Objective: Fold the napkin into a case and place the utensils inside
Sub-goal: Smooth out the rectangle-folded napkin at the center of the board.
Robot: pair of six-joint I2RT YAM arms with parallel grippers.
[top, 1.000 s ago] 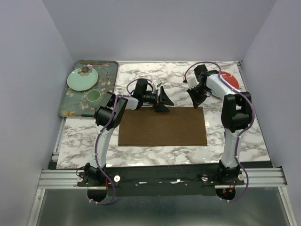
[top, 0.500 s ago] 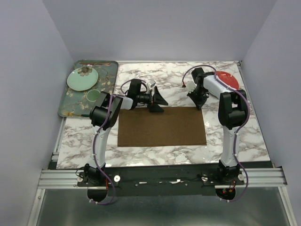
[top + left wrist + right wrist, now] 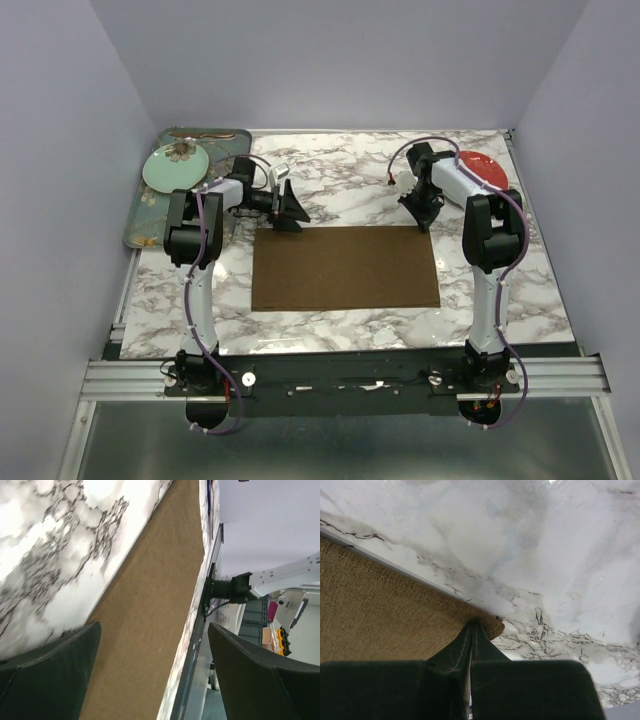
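Brown napkin [image 3: 345, 268] lies flat in the mid of the marble table [image 3: 350, 175], w/ R gripper [image 3: 472, 626] fingers pressed together, pressing down on its far-right corner, and L gripper [image 3: 289, 210] spread wide, empty, by the far-left corner.

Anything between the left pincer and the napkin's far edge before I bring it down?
Nothing visible. The left pincer hangs open above the napkin's far edge, near its left corner; between its fingers show only cloth and bare marble table.
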